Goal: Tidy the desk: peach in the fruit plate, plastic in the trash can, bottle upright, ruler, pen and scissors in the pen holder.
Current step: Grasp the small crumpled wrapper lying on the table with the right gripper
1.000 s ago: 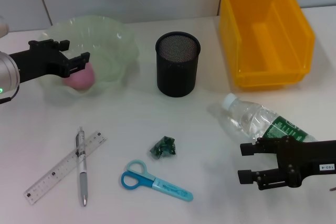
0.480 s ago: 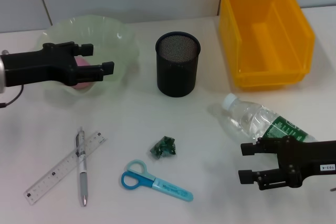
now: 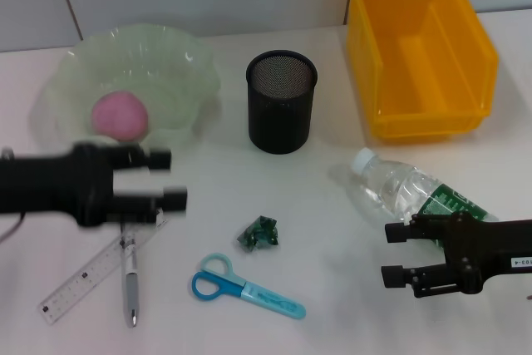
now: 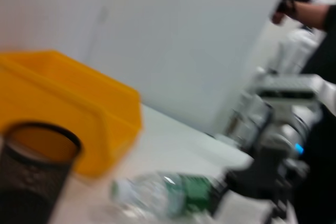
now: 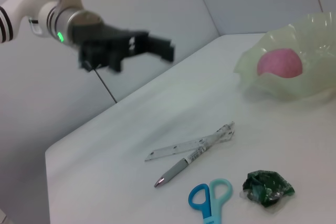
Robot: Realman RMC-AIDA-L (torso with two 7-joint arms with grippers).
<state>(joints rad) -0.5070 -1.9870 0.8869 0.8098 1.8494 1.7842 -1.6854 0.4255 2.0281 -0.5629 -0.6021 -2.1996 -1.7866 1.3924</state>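
Presently, your desk inventory, from the robot's left across to its right:

- left gripper (image 3: 170, 179): fingers spread apart and holding nothing; you see it hovering above the ruler and pen, just in front of the fruit plate.
- fruit plate (image 3: 179, 60): pale green, wavy-rimmed, at the far left; the pink peach (image 3: 120, 115) already lies inside it.
- ruler (image 3: 79, 282): clear, flat on the table (image 3: 332, 230), crossed by the pen (image 3: 130, 284), the two touching.
- scissors (image 3: 246, 287): blue handles, lying flat near the front edge.
- plastic (image 3: 258, 234): green crumpled scrap, just behind the scissors.
- pen holder (image 3: 281, 101): black mesh cup, upright, at centre.
- bottle (image 3: 407, 193): clear with a green label, on its side, white cap pointing toward the pen holder.
- trash can (image 3: 420, 51): yellow bin, far right.
- right gripper (image 3: 392, 253): fingers parted, grasping nothing, low beside the bottle's base end.
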